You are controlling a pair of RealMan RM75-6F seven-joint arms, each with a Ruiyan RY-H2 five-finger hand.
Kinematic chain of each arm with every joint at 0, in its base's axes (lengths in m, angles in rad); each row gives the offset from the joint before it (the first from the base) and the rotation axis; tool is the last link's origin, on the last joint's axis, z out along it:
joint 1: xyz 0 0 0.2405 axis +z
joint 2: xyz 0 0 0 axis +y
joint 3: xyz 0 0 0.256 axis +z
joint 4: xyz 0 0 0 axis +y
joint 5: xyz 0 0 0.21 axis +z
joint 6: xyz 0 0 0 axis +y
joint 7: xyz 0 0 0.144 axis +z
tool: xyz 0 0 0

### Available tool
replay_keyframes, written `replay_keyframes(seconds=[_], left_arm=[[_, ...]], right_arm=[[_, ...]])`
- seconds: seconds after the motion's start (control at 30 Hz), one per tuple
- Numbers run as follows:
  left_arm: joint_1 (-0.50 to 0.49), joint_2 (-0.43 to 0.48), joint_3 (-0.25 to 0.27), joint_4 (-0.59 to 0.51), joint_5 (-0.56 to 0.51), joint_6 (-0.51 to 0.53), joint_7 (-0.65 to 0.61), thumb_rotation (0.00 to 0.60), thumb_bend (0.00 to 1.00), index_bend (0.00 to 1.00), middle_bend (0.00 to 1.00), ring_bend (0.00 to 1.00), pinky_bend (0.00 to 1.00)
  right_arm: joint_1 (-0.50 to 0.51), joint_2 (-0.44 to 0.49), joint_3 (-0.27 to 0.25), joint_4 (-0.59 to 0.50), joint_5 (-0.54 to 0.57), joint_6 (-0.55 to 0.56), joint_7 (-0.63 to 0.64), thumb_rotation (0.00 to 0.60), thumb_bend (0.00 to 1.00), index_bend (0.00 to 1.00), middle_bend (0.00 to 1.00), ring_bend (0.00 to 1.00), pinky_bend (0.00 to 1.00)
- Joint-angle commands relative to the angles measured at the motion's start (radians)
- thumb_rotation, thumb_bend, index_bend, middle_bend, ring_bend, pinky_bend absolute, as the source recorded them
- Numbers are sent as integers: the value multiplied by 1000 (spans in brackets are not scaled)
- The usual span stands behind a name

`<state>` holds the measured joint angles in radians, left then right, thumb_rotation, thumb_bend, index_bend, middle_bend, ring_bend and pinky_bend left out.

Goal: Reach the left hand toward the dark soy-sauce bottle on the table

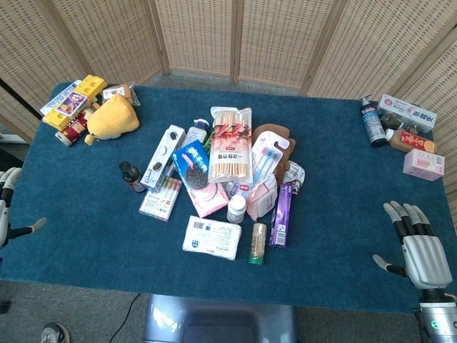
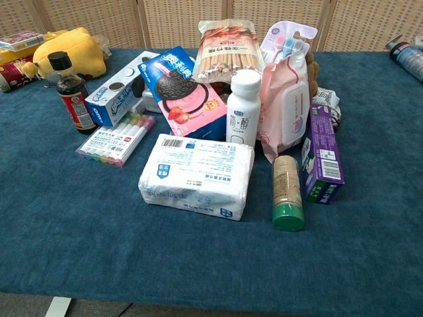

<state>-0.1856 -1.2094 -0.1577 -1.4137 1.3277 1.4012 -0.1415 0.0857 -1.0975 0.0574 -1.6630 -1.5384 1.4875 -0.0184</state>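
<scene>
At the left edge of the table (image 1: 71, 236), the left hand (image 1: 8, 207) is only peeking into the head view. Its fingers are looking spread and nothing is showing in it, but most of the hand is cut off, so I cannot tell for sure how it is set. It is not showing in the chest view at all.

The dark soy-sauce bottle (image 1: 131, 176) is standing upright on the blue cloth, well apart from that hand, toward the middle of the table. It is sitting at the left side of the pile, just beside the cookie box (image 1: 163, 156) and near the pack of colored markers (image 1: 162, 197).

I think the reach is only starting. Next, the left hand needs to be going forward and inward over the open cloth toward the bottle, staying clear of the markers.

At the near right corner, the right hand (image 1: 418, 246) is resting open with its fingers apart, holding nothing.
</scene>
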Motion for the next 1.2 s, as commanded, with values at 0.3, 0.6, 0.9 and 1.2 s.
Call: replay_keyframes(seconds=[0.3, 0.6, 0.9, 1.2], left_arm=[[-11, -40, -8, -2, -8, -23, -48, 600, 0, 0, 0, 0, 0], [-93, -206, -65, 104, -55, -106, -142, 600, 0, 0, 0, 0, 0], [-162, -327, -113, 152, -77, -135, -166, 600, 0, 0, 0, 0, 0], [-211, -429, -142, 229, -109, -187, -235, 600, 0, 0, 0, 0, 0]], right_arm=[[1, 3, 1, -3, -1, 2, 6, 600, 0, 0, 0, 0, 0], [-1, 13, 5, -7, 5, 4, 23, 600, 0, 0, 0, 0, 0], [-2, 26, 12, -8, 12, 9, 49, 600, 0, 0, 0, 0, 0], [-1, 27, 12, -6, 13, 5, 54, 600, 0, 0, 0, 0, 0]])
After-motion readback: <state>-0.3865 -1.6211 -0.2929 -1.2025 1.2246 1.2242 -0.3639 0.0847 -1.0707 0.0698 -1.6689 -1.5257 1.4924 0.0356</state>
